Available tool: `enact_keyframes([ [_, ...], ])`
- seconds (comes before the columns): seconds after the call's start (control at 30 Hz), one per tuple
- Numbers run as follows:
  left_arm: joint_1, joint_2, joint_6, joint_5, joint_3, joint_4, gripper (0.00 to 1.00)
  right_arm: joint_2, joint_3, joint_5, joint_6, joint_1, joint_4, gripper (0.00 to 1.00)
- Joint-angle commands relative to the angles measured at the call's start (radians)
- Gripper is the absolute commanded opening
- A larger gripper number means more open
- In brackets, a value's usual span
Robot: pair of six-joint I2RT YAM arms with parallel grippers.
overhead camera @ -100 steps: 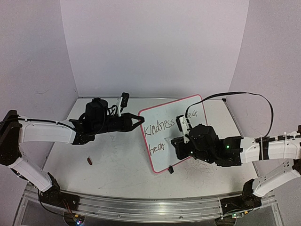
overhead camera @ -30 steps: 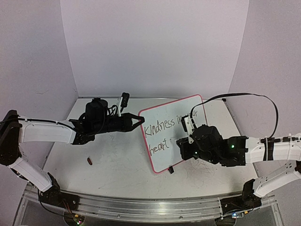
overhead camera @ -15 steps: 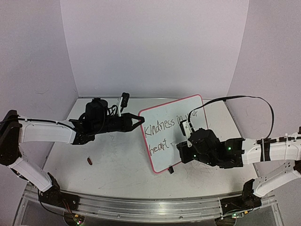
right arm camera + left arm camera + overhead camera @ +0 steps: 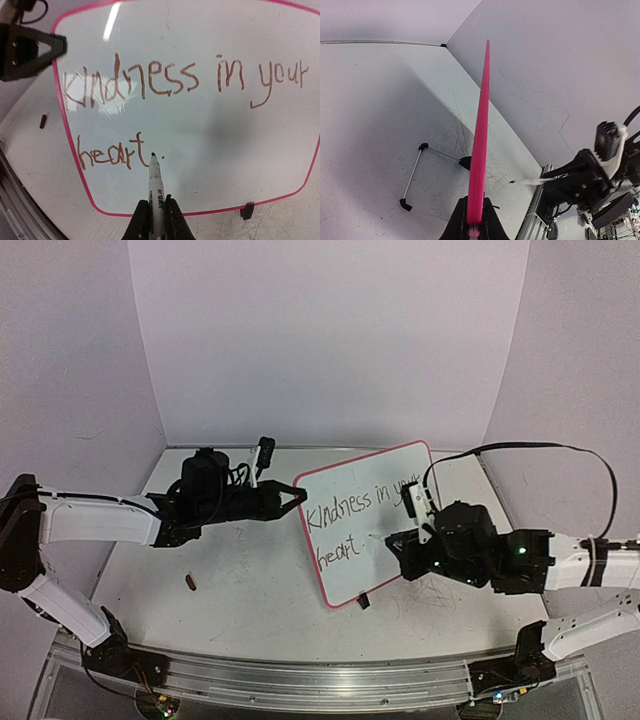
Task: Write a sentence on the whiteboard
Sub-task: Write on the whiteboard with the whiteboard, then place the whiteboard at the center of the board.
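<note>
Between the two arms, near the middle of the table [image 4: 250, 580], is the whiteboard [image 4: 365, 560]. It has a pink rim and a black foot [image 4: 245, 211] on its near edge. The sentence [image 4: 165, 80] is on it in dark marker. The top line says "Kindness in your" and the line under it says "heart". A small dot [image 4: 162, 157] comes after "heart".

The right gripper [image 4: 156, 205] is closed tight on a marker [image 4: 155, 185]. The marker tip is just beside the dot. I cannot tell if the tip touches the board.

The left gripper [image 4: 290, 495] pinches the left rim of the whiteboard.

A small dark thing [image 4: 190, 582] lies on the table, well apart from the board, near the left arm.
</note>
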Motion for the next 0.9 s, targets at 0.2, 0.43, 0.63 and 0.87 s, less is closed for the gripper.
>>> enact_keyframes([
  [0.2,-0.018,-0.057,0.037,-0.040,-0.025,-0.142,0.29,-0.146,0.108,0.259,-0.044,-0.002,-0.042,0.00],
  [0.43,-0.018,-0.133,0.090,-0.110,0.032,-0.331,0.55,-0.067,0.223,0.350,-0.126,-0.002,0.016,0.00],
  [0.63,-0.018,-0.277,0.087,-0.203,0.040,-0.514,0.90,-0.040,0.250,0.381,-0.212,-0.002,0.087,0.00],
  [0.87,-0.015,-0.447,-0.056,-0.411,0.076,-0.776,0.98,-0.032,0.192,0.385,-0.280,-0.002,0.194,0.00],
])
